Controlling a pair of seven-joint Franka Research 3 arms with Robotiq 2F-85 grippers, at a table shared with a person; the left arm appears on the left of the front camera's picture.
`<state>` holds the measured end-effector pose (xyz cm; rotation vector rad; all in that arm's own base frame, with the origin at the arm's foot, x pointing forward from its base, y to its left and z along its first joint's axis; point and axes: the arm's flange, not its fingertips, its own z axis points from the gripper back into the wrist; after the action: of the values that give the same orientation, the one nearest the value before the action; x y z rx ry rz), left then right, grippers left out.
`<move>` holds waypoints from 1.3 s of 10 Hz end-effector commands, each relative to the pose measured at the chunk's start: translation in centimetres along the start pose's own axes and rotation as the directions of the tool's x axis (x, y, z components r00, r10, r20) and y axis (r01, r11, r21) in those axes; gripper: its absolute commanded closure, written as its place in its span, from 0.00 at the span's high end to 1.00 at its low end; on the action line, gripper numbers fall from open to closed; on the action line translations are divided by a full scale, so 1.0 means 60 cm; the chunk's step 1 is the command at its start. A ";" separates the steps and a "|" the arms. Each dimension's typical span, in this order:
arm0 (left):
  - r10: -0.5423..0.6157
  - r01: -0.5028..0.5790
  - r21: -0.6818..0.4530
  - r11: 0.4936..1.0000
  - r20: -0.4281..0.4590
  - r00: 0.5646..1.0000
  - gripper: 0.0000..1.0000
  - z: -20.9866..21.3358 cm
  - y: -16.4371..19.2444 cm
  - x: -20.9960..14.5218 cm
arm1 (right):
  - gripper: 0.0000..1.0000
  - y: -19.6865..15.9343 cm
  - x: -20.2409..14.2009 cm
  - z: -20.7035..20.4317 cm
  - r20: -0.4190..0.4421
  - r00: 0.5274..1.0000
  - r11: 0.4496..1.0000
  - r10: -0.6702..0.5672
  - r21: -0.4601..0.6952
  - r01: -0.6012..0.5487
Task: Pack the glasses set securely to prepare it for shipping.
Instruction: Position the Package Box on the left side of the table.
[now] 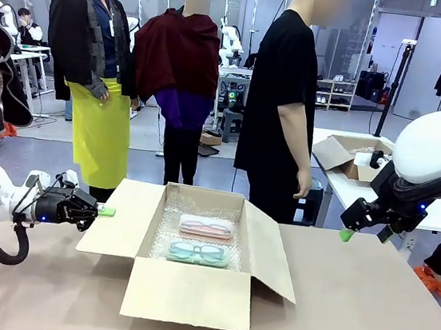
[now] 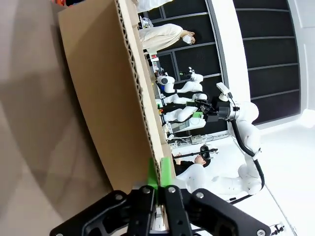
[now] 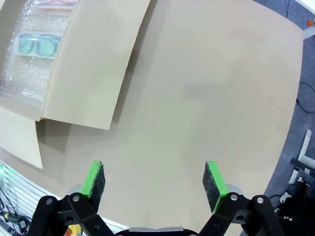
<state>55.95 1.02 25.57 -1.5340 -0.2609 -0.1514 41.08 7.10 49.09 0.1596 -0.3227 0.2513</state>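
An open cardboard box (image 1: 188, 294) lined with bubble wrap stands in the middle of the table. Inside lie the pale pink case (image 1: 206, 226) and, nearer me, the mint green case (image 1: 198, 252), each showing a pair of glasses. My left gripper (image 1: 104, 211) is shut on the edge of the box's left flap (image 1: 121, 217); in the left wrist view its green pads (image 2: 152, 173) pinch the corrugated edge of the left flap (image 2: 108, 73). Off to the right of the box, my right gripper (image 1: 346, 233) hangs open above bare table (image 3: 155, 179), with the mint green case (image 3: 38, 45) far off.
A person in black (image 1: 281, 100) stands at the far side behind the box. The box's right flap (image 1: 270, 252) is splayed outward over the table. A second open carton (image 1: 350, 155) sits on a white table at the back right.
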 end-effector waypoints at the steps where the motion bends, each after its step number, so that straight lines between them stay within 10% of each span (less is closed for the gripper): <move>1: 0.018 -0.018 -0.003 1.000 -0.001 1.000 0.00 -0.001 -0.001 0.000 | 1.00 -0.002 0.000 0.000 0.009 1.000 1.000 0.010 -0.004 -0.010; 7: 0.008 -0.008 0.001 1.000 0.001 1.000 0.03 0.001 0.003 -0.001 | 1.00 -0.002 0.000 0.000 0.009 1.000 1.000 0.010 -0.004 -0.010; 13: 0.010 -0.013 0.074 0.997 0.044 0.999 0.02 0.175 -0.015 -0.009 | 1.00 -0.002 0.000 0.000 0.009 1.000 1.000 0.010 -0.004 -0.010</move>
<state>54.28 9.86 25.80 -1.4507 -0.2896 -0.0979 41.09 7.07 49.11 0.1599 -0.3231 0.2507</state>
